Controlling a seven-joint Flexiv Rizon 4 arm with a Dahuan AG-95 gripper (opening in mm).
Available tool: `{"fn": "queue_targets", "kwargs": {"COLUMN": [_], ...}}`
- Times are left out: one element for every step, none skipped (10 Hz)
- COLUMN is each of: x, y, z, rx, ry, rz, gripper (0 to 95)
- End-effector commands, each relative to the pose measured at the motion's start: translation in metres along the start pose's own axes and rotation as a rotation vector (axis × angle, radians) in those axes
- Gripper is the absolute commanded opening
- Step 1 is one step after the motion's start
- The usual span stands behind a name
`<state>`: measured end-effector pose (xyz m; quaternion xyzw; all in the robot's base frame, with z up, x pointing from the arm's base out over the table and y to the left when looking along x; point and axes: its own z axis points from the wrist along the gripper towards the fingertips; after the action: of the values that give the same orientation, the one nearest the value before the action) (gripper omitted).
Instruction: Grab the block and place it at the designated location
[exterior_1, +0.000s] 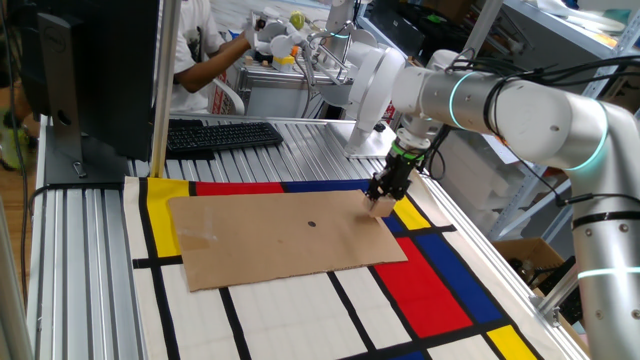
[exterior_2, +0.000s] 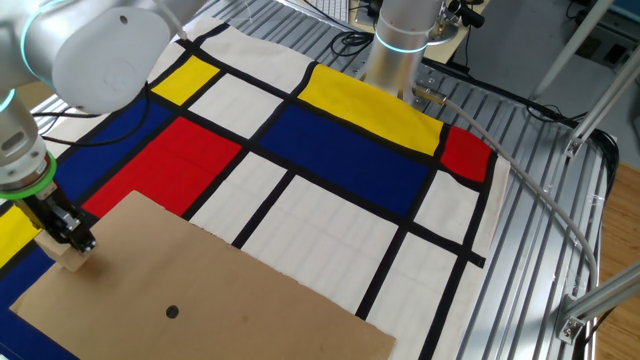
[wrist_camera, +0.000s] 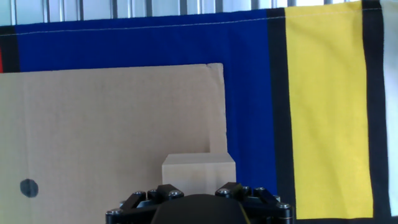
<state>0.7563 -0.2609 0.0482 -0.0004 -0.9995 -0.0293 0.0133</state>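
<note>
The block (exterior_1: 380, 207) is a pale tan wooden cube at the far right corner of the brown cardboard sheet (exterior_1: 260, 245). My gripper (exterior_1: 384, 193) stands straight over it, jaws closed on its sides. The block sits on the sheet or just above it. The other fixed view shows the block (exterior_2: 68, 256) under the black fingers (exterior_2: 70, 236), at the sheet's (exterior_2: 240, 300) left edge. In the hand view the block (wrist_camera: 199, 168) lies just beyond the fingers (wrist_camera: 143, 198). The designated location, a dark dot (exterior_1: 311, 224), is left of the block; it also shows in the other views (exterior_2: 172, 312) (wrist_camera: 28, 187).
The cardboard lies on a mat of red (exterior_1: 420, 285), yellow (exterior_1: 165, 195), blue (exterior_2: 340, 150) and white rectangles edged in black. A keyboard (exterior_1: 220, 134) and a monitor stand (exterior_1: 75, 150) are at the back left. A person works behind the table.
</note>
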Motion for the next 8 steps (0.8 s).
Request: {"fn": "queue_targets", "kwargs": {"x": [0.000,0.000,0.000,0.000,-0.001,-0.003,-0.005,-0.007], "y": [0.000,0.000,0.000,0.001,0.003,0.010,0.017,0.024], "z": [0.000,0.000,0.000,0.000,-0.001,-0.004,-0.006,-0.008], "rx": [0.004,0.006,0.007,0.002,0.002,0.008,0.010,0.008], "ry": [-0.010,-0.010,-0.011,-0.012,-0.006,-0.005,-0.006,-0.007], "rz": [0.003,0.002,0.004,0.005,0.009,0.015,0.019,0.025], "gripper": [0.0,0.0,0.0,0.0,0.0,0.0,0.0,0.0]}}
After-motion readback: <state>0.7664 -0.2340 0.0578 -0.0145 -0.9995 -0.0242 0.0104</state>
